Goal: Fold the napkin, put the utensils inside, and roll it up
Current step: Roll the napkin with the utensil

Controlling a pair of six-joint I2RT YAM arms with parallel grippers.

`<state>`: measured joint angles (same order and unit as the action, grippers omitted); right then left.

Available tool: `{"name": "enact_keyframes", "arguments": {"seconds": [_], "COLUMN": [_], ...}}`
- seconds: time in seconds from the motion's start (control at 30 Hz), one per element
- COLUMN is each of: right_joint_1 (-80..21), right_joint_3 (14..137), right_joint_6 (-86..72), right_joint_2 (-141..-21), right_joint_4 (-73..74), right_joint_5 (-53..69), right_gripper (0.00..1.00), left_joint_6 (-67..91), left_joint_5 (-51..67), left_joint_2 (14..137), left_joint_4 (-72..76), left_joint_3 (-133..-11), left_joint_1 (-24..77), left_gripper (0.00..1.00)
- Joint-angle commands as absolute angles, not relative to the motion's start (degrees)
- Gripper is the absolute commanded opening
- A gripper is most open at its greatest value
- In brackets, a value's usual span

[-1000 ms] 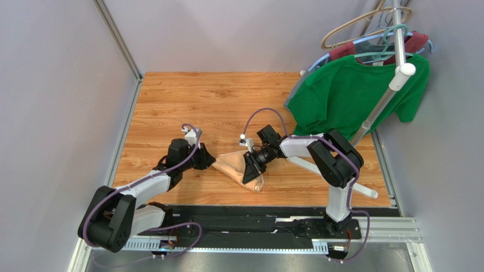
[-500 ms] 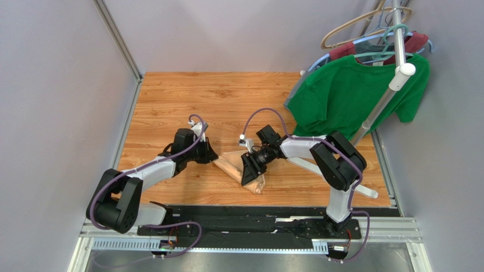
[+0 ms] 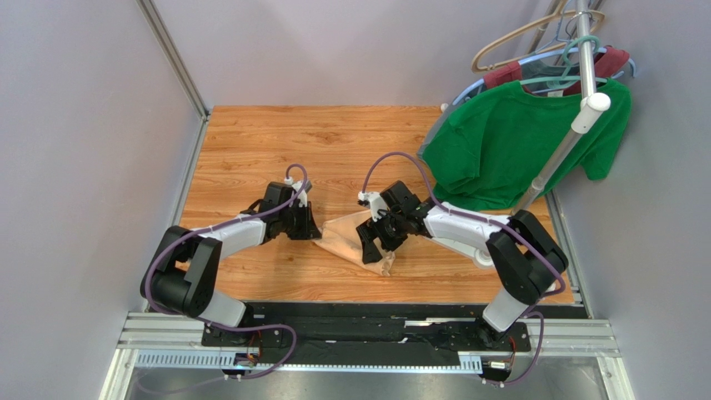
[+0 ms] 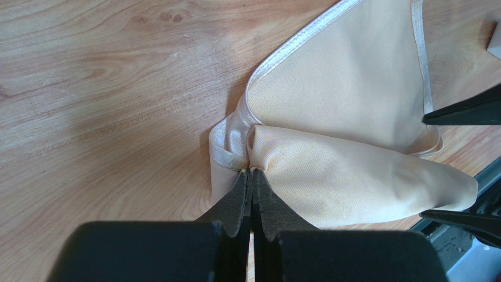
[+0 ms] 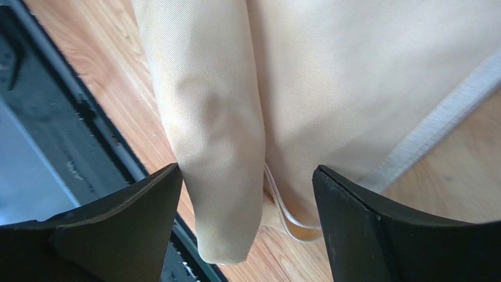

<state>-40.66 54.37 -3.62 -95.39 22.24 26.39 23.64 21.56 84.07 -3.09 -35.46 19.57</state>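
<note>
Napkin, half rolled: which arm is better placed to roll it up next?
Right, probably. The right gripper is open, its fingers straddling the rolled part of the napkin. The left gripper is shut on the cloth's bunched corner and looks better suited to anchoring it.

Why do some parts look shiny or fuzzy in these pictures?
Left wrist: light glares off the table and the napkin hem shines. Right wrist: the near fingers look slightly soft, the napkin weave sharp. Top: even light, soft shadows.
</note>
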Motion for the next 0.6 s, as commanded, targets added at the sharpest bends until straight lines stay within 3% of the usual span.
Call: {"name": "enact_keyframes", "arguments": {"seconds": [0.0, 0.33, 0.57], "right_joint_1": [-45.3, -59.8, -62.8], "right_joint_3": [52.3, 48.4, 47.8], "right_joint_6": [-1.9, 4.6, 3.5], "right_joint_2": [-87.2, -78.3, -81.8], "right_joint_4": [19.8, 18.0, 18.0], "right_joint_5": [10.3, -5.1, -5.5], "right_gripper": [0.86, 0.80, 0.64], "left_joint_6": [22.5, 22.9, 23.1], "left_joint_5": [22.1, 22.5, 22.5], "left_joint_2": [84.6, 86.5, 87.1], "left_joint_4": [-5.3, -7.6, -8.0], "left_joint_3": [-38.1, -40.9, -41.0], "left_joint_1": [19.2, 19.2, 19.2], "left_gripper": [0.00, 0.00, 0.00]}}
